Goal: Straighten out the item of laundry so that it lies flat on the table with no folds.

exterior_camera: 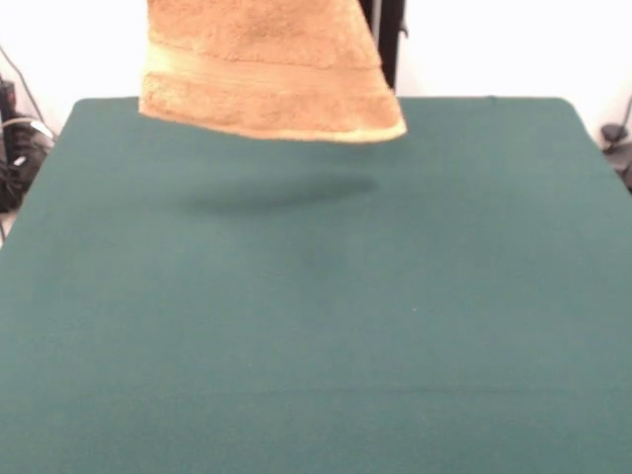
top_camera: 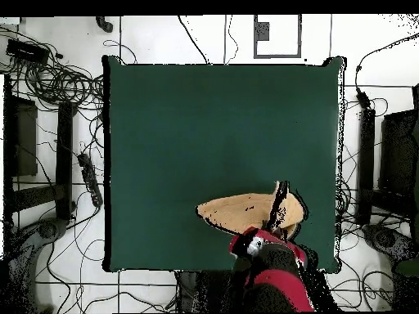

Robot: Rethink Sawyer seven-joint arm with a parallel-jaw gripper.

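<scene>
- Because the towel [exterior_camera: 267, 69] must end up spread flat, I hold it lifted clear of the table [exterior_camera: 316, 326], so it hangs free and its folds can drop out.
- Its lower edge floats above the cloth, near my side of the table, with a shadow beneath showing it does not touch.
- From above, my gripper [top_camera: 278, 214] sits over the towel; whether it is clamped I cannot tell, though the hanging suggests so.
- Next, I judge, comes lowering and dragging it flat.
</scene>
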